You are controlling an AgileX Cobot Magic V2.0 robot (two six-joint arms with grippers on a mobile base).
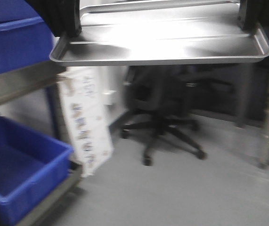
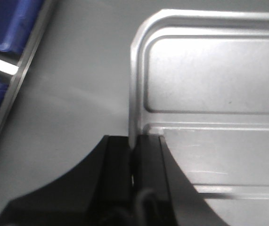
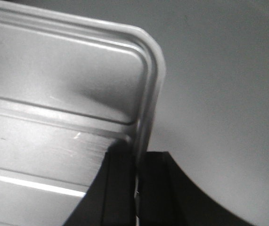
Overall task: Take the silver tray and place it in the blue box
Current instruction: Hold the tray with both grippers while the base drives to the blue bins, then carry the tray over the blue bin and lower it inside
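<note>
left tool (image 2: pixel 135 147) clamped on silver tray (image 2: pixel 209 84) rim | blue crates (image 2: pixel 9 23) upper left

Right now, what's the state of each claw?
Left claw: shut on the silver tray, at its rim.
Right claw: shut on the same tray's opposite rim.

Left gripper (image 2: pixel 134 143) and right gripper (image 3: pixel 137 157) clamp silver tray (image 1: pixel 162 42) ends, apparently level.

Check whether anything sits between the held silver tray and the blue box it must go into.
A grey shelf partly blocks the gap between the silver tray, clamped by the left gripper and right gripper, and the lower blue box. The grey shelf above that box narrows entry.
</note>
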